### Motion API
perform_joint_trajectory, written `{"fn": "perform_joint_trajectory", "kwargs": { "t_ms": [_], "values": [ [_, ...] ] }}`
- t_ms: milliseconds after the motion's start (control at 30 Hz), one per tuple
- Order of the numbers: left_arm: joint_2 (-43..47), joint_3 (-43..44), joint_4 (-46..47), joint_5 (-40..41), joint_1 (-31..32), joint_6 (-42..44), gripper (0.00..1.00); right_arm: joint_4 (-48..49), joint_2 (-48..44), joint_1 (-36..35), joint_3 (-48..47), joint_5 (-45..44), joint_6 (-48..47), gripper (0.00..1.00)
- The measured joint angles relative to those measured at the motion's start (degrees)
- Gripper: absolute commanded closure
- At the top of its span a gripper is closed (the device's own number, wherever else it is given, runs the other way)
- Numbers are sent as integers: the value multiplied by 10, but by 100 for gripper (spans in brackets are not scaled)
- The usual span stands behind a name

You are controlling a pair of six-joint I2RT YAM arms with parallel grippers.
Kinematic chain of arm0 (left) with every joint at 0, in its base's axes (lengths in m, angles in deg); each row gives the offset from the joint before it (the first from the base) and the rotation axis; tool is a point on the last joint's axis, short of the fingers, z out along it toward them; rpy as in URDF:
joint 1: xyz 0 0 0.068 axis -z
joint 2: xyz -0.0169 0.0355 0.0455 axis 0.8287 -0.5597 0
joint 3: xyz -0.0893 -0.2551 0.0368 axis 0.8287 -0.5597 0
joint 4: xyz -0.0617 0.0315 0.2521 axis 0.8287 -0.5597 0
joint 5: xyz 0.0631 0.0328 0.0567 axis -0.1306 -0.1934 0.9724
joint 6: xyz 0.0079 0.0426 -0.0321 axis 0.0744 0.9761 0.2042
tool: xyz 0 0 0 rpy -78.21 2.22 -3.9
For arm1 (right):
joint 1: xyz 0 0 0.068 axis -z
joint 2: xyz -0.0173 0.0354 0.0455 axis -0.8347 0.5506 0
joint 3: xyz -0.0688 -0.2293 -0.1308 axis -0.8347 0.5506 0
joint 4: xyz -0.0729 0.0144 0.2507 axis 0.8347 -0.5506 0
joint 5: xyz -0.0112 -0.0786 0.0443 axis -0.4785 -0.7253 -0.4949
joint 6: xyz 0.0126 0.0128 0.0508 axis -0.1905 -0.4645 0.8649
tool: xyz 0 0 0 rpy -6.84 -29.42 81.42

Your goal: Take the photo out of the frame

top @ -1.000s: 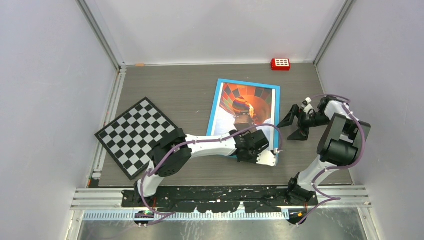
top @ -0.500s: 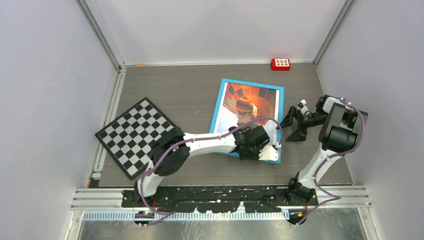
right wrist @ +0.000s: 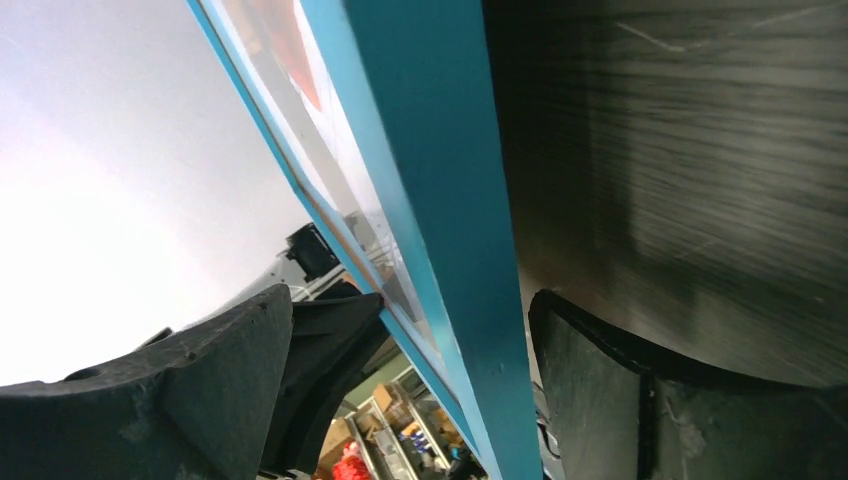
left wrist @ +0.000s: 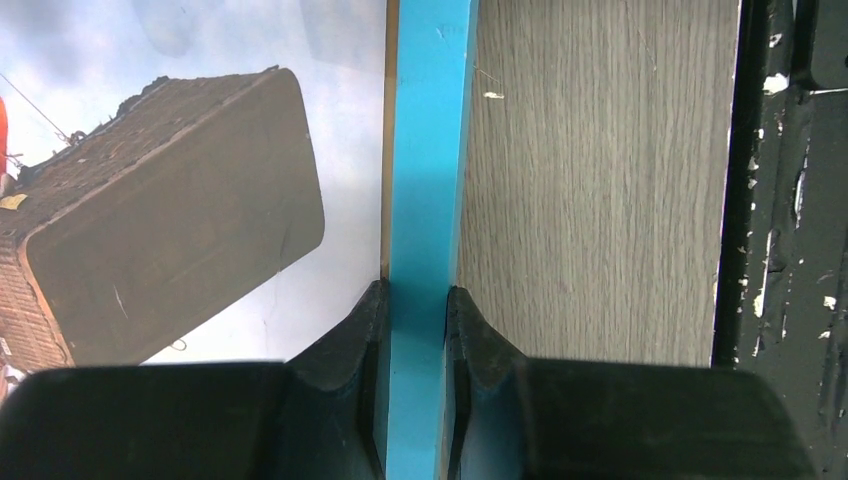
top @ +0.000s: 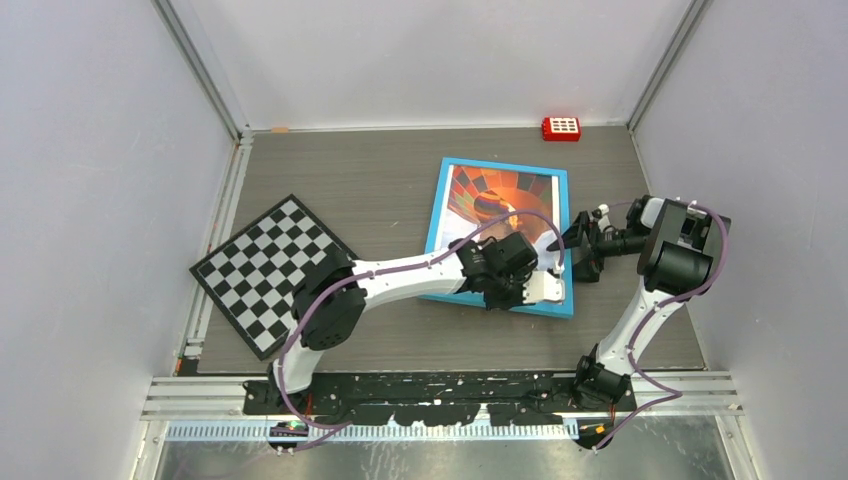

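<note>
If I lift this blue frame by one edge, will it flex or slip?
Probably stiff: the frame runs straight past the left claw pinching its border. Its front mirrors the room, so likely glazed: smooth, breakable. Held by one edge, such a broad panel may swing.

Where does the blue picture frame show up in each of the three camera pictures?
Top external: the frame sits right of centre on the table.
Left wrist: its blue border runs up the middle, pinched by the left end effector.
Right wrist: its blue edge slants from top centre to bottom.
Shared landmark: the grey wood-grain table, right of the blue in both wrist views.
</note>
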Motion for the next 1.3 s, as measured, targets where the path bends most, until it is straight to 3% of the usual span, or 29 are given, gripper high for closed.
{"fn": "perform_joint_trajectory", "kwargs": {
  "t_ms": [200,433,567,633,733,800,900,933,967,1133,1300],
  "values": [
    [10,0,13,-23,-17,-18,100,17,2,-4,12,47,26,26],
    [27,-5,31,-45,-26,-35,100,15,8,-4,23,86,27,35],
    [31,-8,35,-57,-31,-41,100,26,8,-4,42,97,41,56],
    [32,-9,34,-58,-32,-42,91,30,8,-4,46,95,45,74],
    [35,0,36,-48,-33,-46,57,58,-7,-4,45,111,0,87],
    [36,26,22,-42,-38,-52,40,59,-29,-5,33,122,-1,96],
    [48,58,3,-39,-40,-68,19,37,-56,-12,17,117,17,99],
    [58,62,-6,-38,-42,-75,6,32,-64,-12,14,108,21,99],
    [70,63,-14,-38,-45,-79,1,22,-69,-11,9,102,23,99],
    [131,78,-59,-46,-78,-118,0,-35,-92,-10,-35,61,23,99],
    [180,121,-103,-45,-170,-128,0,-97,-123,-10,-97,1,10,99]
  ]
}}
